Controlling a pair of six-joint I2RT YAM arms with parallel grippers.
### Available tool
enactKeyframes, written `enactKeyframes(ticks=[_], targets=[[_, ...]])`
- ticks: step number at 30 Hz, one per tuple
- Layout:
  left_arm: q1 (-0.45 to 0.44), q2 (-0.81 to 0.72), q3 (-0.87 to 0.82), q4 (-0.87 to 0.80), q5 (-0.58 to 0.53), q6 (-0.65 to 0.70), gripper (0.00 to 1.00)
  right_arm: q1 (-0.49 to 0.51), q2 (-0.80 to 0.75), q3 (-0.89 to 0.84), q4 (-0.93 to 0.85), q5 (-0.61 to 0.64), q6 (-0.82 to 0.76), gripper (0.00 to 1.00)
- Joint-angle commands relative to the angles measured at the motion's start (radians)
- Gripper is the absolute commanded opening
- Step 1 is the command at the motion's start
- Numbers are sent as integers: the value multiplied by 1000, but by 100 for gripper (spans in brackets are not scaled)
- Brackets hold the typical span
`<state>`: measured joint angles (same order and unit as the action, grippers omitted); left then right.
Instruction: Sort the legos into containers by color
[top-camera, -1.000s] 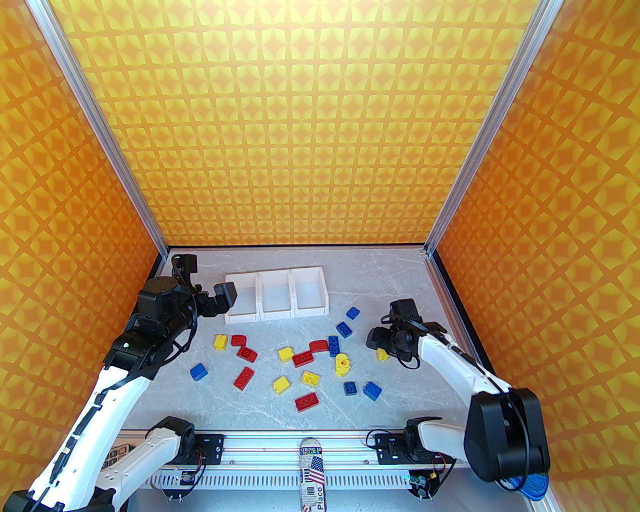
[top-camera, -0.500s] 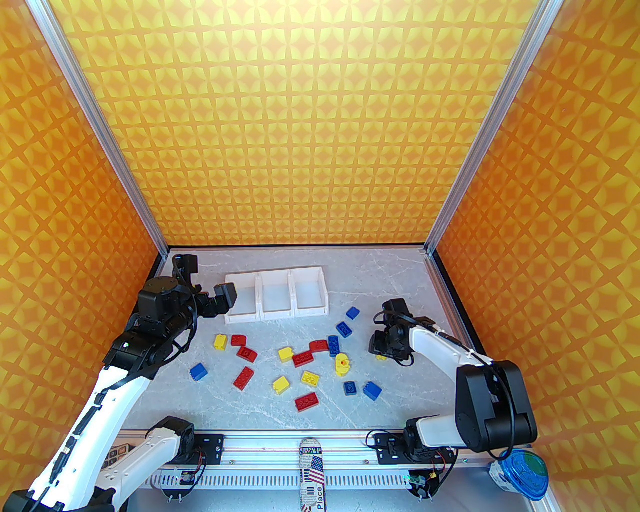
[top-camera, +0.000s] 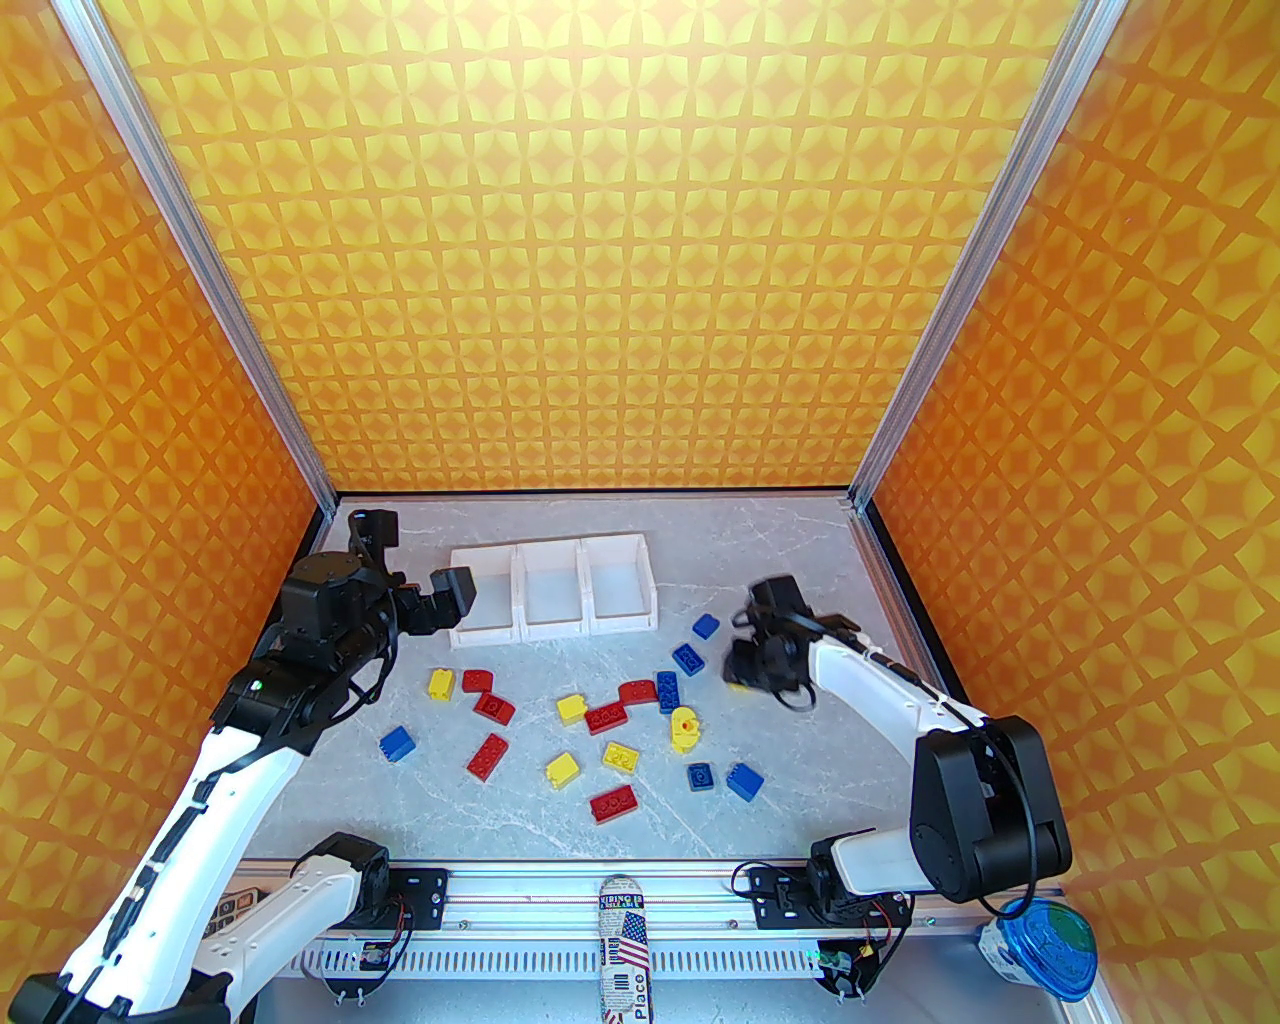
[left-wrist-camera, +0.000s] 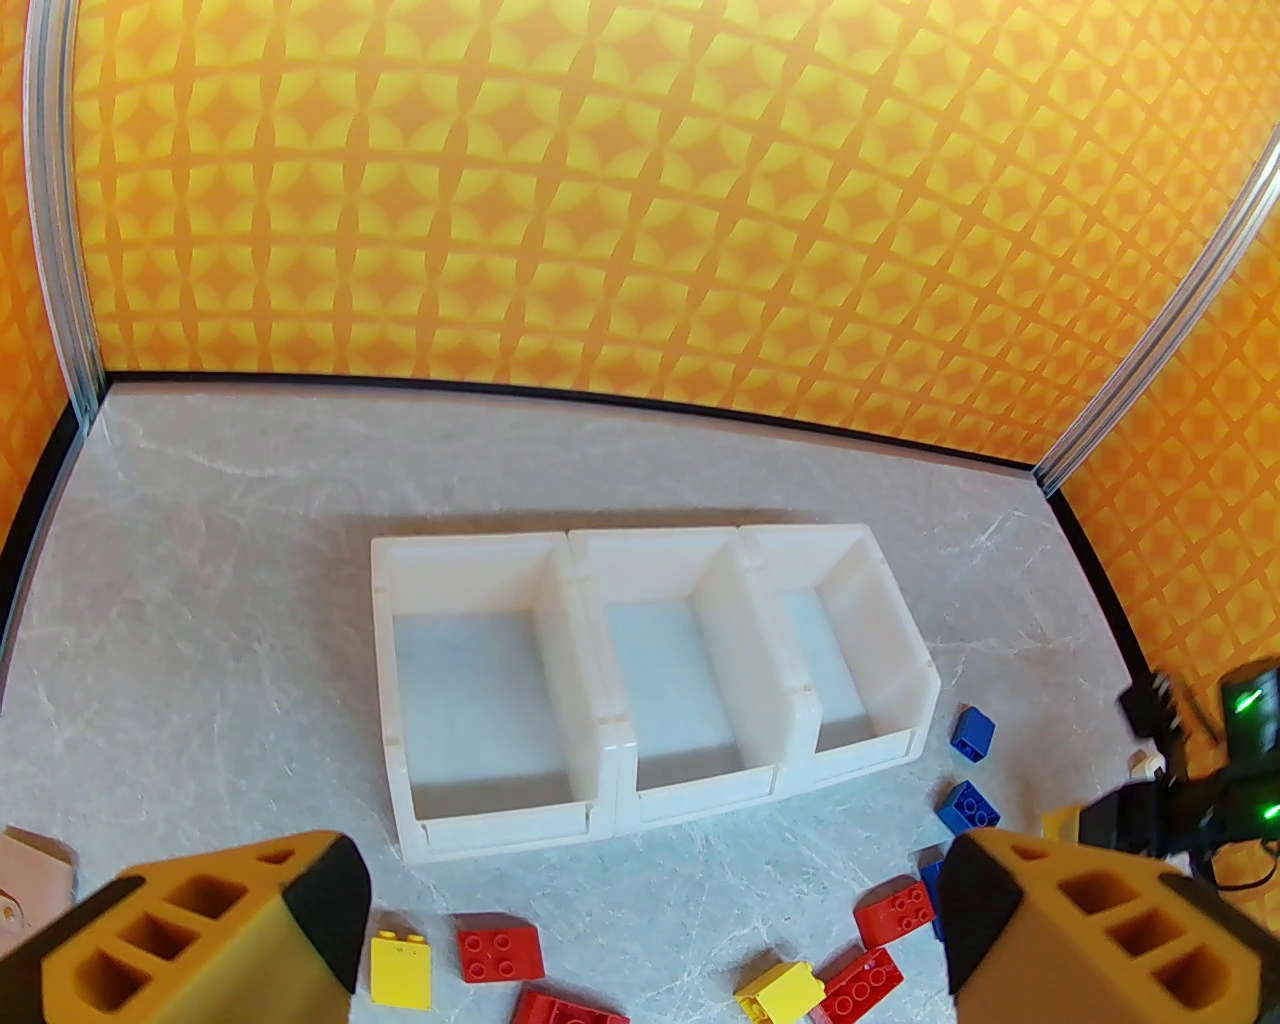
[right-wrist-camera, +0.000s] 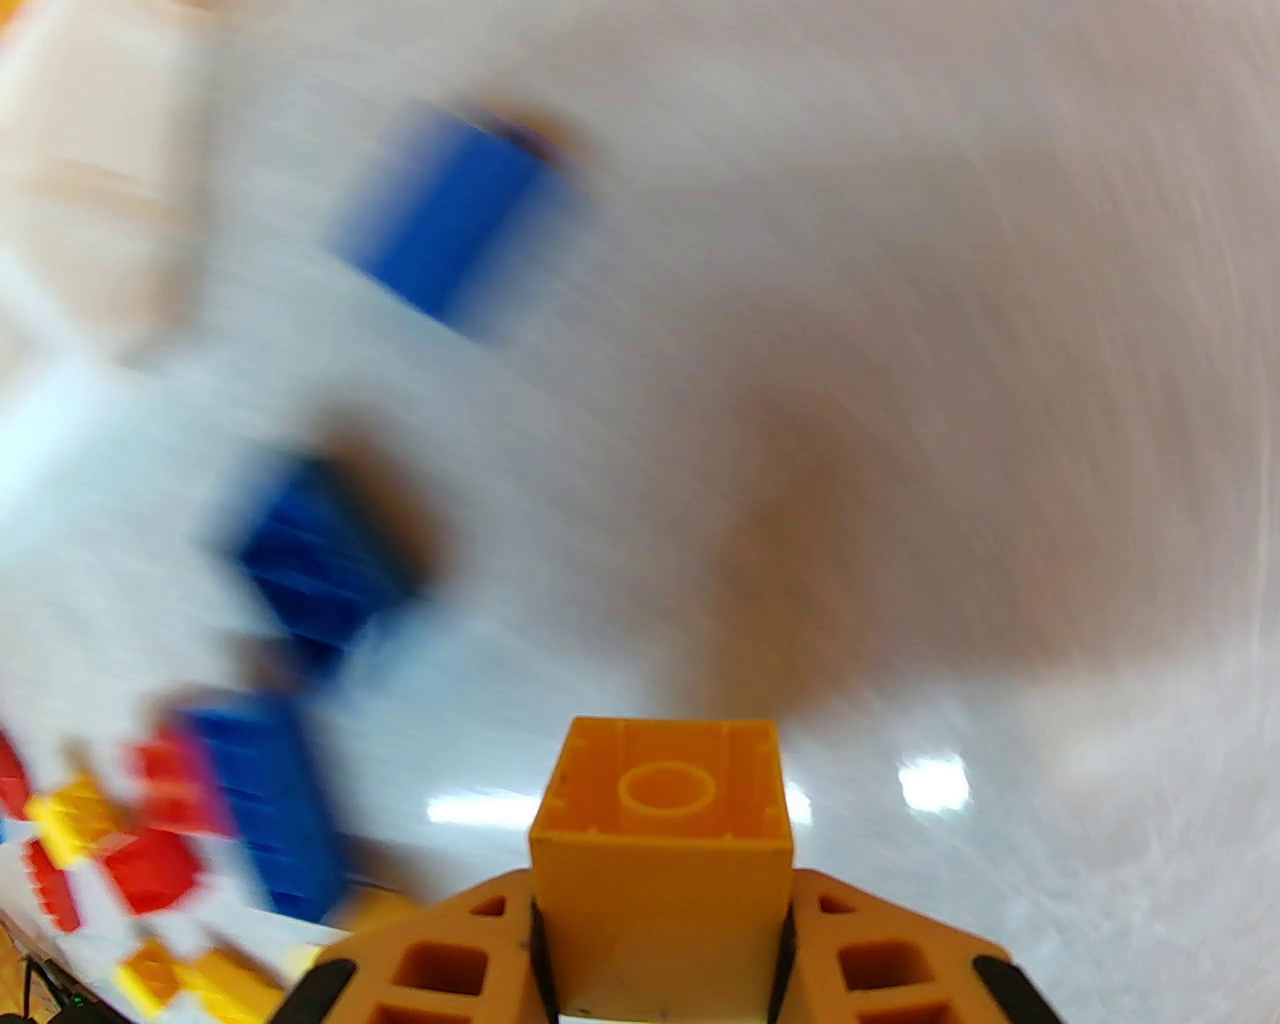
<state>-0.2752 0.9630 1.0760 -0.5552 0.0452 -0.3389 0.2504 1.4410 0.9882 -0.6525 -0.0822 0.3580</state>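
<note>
We log the right hand (right-wrist-camera: 660, 935) clamped on a yellow brick (right-wrist-camera: 660, 810), apparently clear of the surface (top-camera: 800, 560) for carrying to the bins (left-wrist-camera: 585, 600), which sit empty; the left hand (left-wrist-camera: 650, 900) hovers beside them, spread apart, likely ready for the legos (top-camera: 610, 720) scattered nearby.

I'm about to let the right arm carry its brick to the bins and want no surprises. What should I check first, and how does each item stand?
1. Yellow brick clamped in right hand: ok.
2. Containers all empty, so any can take yellow: ok.
3. Left hand open, holding nothing: ok.
4. Left bin approach free: not ok, the left hand hangs at its left edge in the top view.
5. Brick lifted off the table: cannot tell, the right wrist view is blurred.
</note>
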Motion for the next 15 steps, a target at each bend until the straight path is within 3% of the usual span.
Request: enactKeyframes(ticks=[1, 15], targets=[[-5, 20, 50, -56, 19, -22, 99, 67, 8, 134, 76, -30, 18, 26], [-6, 18, 101, -211, 18, -50, 99, 264, 428, 656, 109, -81, -16, 25]])
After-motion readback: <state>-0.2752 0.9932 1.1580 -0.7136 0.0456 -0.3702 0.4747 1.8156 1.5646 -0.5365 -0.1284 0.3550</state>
